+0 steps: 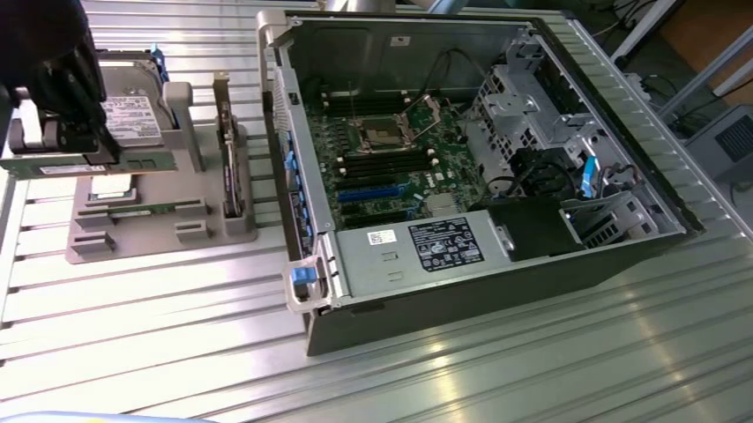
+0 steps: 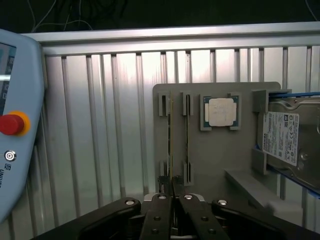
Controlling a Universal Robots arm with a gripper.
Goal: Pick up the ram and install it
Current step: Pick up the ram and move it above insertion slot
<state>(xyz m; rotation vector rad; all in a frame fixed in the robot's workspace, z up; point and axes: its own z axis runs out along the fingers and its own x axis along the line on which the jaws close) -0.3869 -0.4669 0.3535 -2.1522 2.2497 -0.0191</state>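
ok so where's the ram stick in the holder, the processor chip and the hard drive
ram stick [image 1: 233,172]: exterior view, the board's side face
processor chip [image 2: 221,111]: wrist view, middle of its silver lid
hard drive [image 2: 282,137]: wrist view, its white label

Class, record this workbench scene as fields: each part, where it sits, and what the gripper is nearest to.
ram: thin green circuit-board stick held above the holder, its twin on edge in slots of the grey plastic holder
arm: dark gripper nearest the first stick's end; closed on it
processor: square silver chip, flat in the holder, between sticks and drive
drive: silver hard drive with white label, at the holder's side
case: dark computer case, open, green motherboard exposed
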